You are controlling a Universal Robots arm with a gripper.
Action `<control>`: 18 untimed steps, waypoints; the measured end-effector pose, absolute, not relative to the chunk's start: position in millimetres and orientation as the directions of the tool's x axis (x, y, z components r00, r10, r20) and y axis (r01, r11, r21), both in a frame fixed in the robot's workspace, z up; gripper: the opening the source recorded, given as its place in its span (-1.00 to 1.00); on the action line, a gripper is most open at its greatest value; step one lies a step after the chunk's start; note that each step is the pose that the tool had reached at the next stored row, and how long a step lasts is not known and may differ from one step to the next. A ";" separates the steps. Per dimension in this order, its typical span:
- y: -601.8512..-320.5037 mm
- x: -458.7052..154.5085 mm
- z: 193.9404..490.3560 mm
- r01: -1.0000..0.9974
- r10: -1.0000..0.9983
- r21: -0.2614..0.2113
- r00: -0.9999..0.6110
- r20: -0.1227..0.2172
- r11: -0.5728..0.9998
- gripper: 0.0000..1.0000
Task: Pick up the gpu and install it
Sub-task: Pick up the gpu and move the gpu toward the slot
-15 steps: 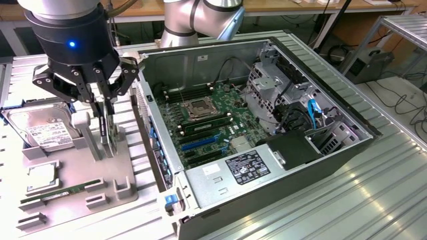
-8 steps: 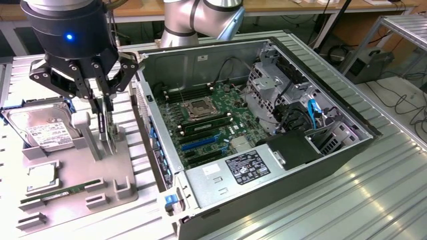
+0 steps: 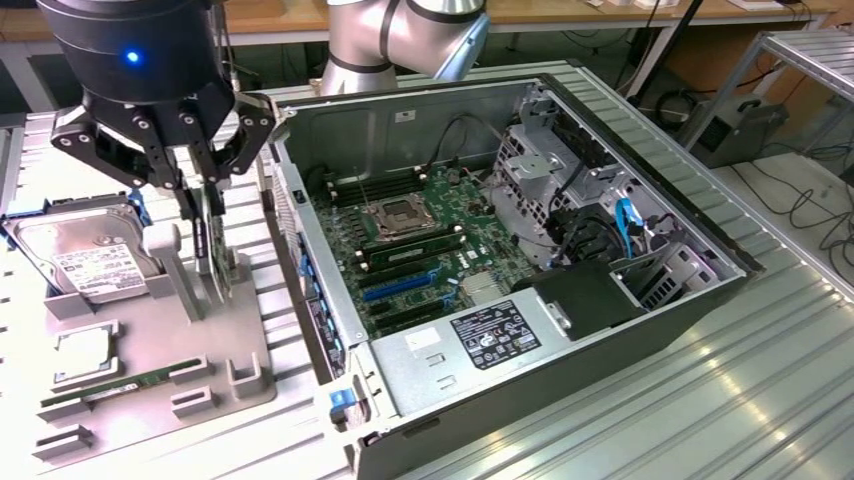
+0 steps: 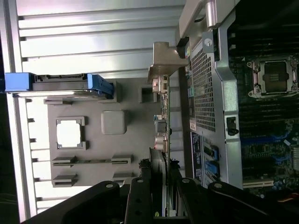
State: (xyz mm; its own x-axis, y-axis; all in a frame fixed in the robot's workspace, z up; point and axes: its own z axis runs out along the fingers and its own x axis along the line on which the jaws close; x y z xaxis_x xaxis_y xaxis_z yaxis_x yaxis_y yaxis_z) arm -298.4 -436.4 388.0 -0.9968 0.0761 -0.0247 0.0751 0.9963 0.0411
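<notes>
At the exterior view's upper left, the gripper [image 3: 203, 235] has its jaws clamped on the gpu [image 3: 214, 270], a thin dark card standing on edge in the grey holder [image 3: 247, 345], while the wrist view shows the gpu [image 4: 162, 126] edge-on between the fingers [image 4: 140, 196], its silver bracket [image 4: 163, 63] at the far end.

One gpu [image 4: 162, 126] stands pinched between the two fingers [image 4: 140, 196] of one gripper [image 3: 203, 228]. To one side of the fingers, one gray tray [image 3: 247, 350] carries one hard drive [image 3: 80, 262], one processor chip [image 3: 83, 357] and one memory stick [image 3: 107, 392]. On the fingers' other side lies one open computer case [image 3: 387, 115].
</notes>
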 end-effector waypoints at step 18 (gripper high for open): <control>-436.4 -298.4 402.7 0.075 0.076 0.041 -0.997 -0.025 0.996 -0.48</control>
State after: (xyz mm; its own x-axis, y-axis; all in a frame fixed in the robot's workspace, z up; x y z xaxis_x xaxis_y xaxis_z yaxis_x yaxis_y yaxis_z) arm -298.4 -436.4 402.7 -0.9968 0.0762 -0.0247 0.0751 0.9963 0.0411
